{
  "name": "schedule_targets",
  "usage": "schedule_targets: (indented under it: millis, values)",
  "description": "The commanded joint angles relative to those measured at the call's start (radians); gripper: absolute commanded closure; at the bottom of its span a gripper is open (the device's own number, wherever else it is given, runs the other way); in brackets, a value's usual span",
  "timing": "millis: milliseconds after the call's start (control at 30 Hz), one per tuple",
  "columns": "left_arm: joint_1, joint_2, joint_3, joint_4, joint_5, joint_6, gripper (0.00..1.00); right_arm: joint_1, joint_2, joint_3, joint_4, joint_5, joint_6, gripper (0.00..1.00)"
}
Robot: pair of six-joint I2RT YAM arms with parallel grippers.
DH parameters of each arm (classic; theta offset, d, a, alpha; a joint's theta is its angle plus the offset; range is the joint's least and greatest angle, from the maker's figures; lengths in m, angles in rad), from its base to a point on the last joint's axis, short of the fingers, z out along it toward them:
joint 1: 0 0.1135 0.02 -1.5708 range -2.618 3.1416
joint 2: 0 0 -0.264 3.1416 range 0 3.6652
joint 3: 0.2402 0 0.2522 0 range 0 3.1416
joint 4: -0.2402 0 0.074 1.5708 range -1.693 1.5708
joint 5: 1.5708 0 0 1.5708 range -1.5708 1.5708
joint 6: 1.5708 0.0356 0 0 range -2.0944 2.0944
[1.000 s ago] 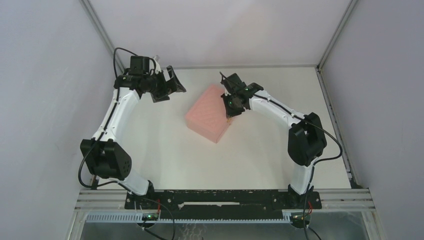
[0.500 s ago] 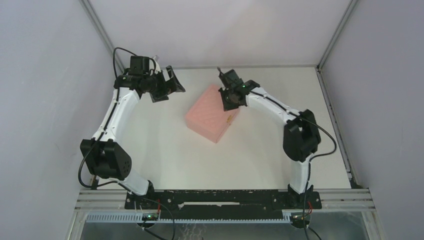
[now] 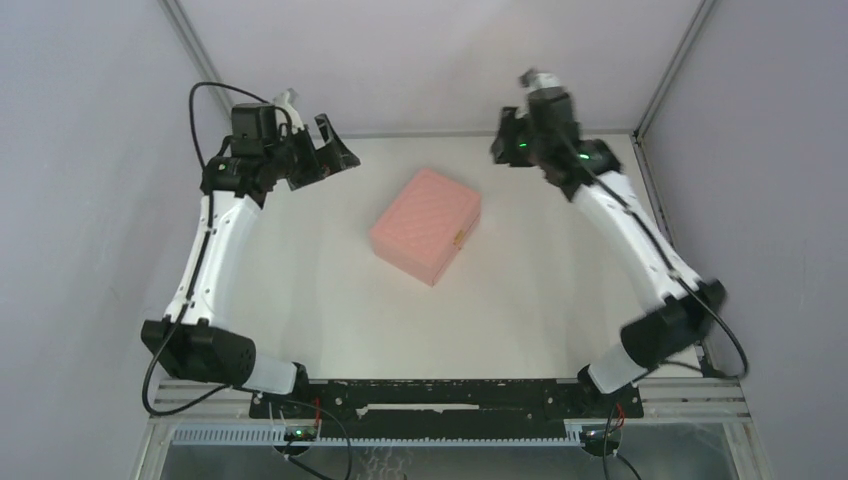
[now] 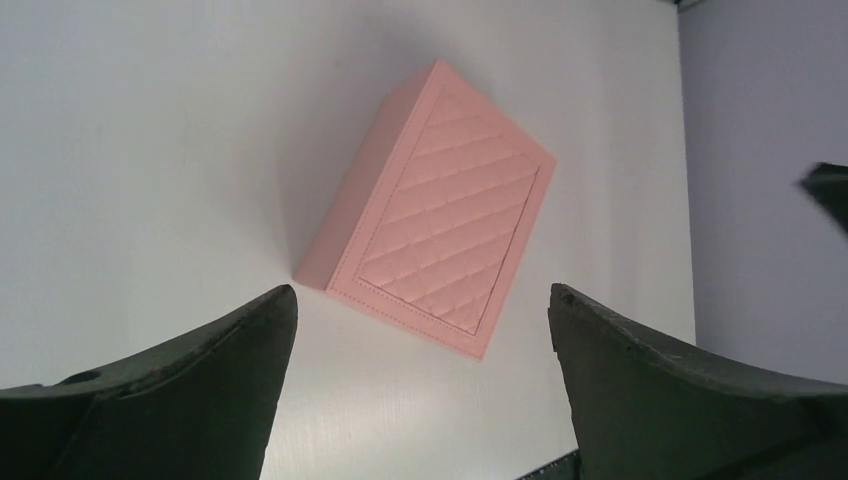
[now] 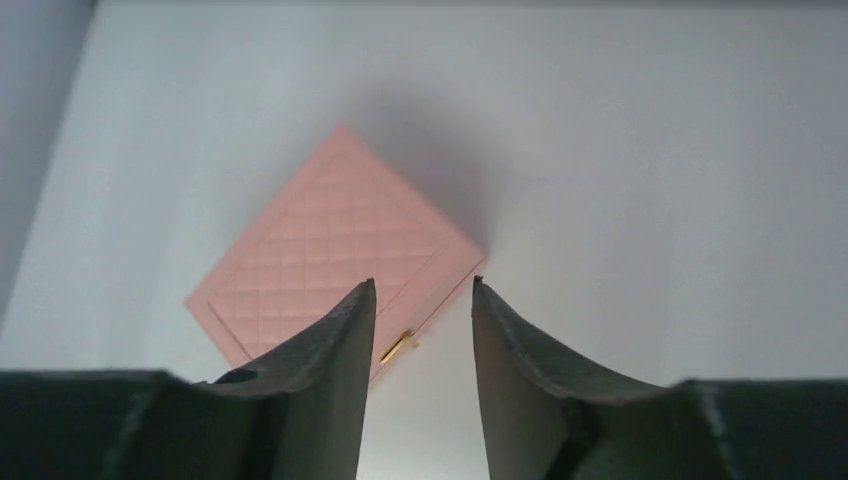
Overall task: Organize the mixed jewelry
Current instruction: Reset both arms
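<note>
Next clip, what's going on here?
Nothing is being handled right now. A pink quilted box with a small gold clasp sits closed near the middle of the white table. Both arms reach toward the far side, one on each side of the box, touching nothing. The left end effector is wide open and the right end effector is open with a narrower gap. Both are empty. No loose jewelry shows in any view.

white table (image 3: 330, 290) inside pale grey walls (image 3: 80, 150), aluminium corner posts (image 3: 201, 65), soft even light
</note>
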State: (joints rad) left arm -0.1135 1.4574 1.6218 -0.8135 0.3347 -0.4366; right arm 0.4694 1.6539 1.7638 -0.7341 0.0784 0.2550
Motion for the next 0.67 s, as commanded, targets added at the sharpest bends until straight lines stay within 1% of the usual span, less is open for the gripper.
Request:
schedule_targets:
  millis: [0, 67, 100, 133, 200, 267, 400, 500, 633]
  values:
    - [-0.002, -0.141, 0.002, 0.115, -0.067, 0.059, 0.0, -0.096, -0.259, -0.129, 0.163, 0.096, 0.052, 0.4]
    - [-0.002, -0.191, -0.045, 0.167, -0.098, 0.07, 0.0, -0.158, -0.35, -0.221, 0.219, 0.142, 0.088, 0.35]
    - [-0.002, -0.224, -0.071, 0.191, -0.114, 0.074, 0.0, -0.184, -0.392, -0.273, 0.253, 0.165, 0.111, 0.27]
    - [-0.002, -0.244, -0.097, 0.211, -0.131, 0.079, 0.0, -0.211, -0.436, -0.327, 0.285, 0.192, 0.136, 0.23]
    - [-0.002, -0.277, -0.144, 0.237, -0.154, 0.088, 0.0, -0.251, -0.495, -0.396, 0.322, 0.239, 0.168, 0.17]
    - [-0.002, -0.295, -0.19, 0.248, -0.169, 0.088, 0.0, -0.274, -0.52, -0.412, 0.313, 0.271, 0.171, 0.16]
    - [-0.002, -0.312, -0.239, 0.278, -0.154, 0.081, 0.0, -0.295, -0.541, -0.412, 0.283, 0.305, 0.16, 0.15]
    - [-0.002, -0.32, -0.281, 0.298, -0.186, 0.085, 0.0, -0.296, -0.56, -0.412, 0.274, 0.326, 0.152, 0.01]
    - [-0.002, -0.331, -0.315, 0.329, -0.167, 0.091, 0.0, -0.298, -0.568, -0.42, 0.251, 0.369, 0.152, 0.0]
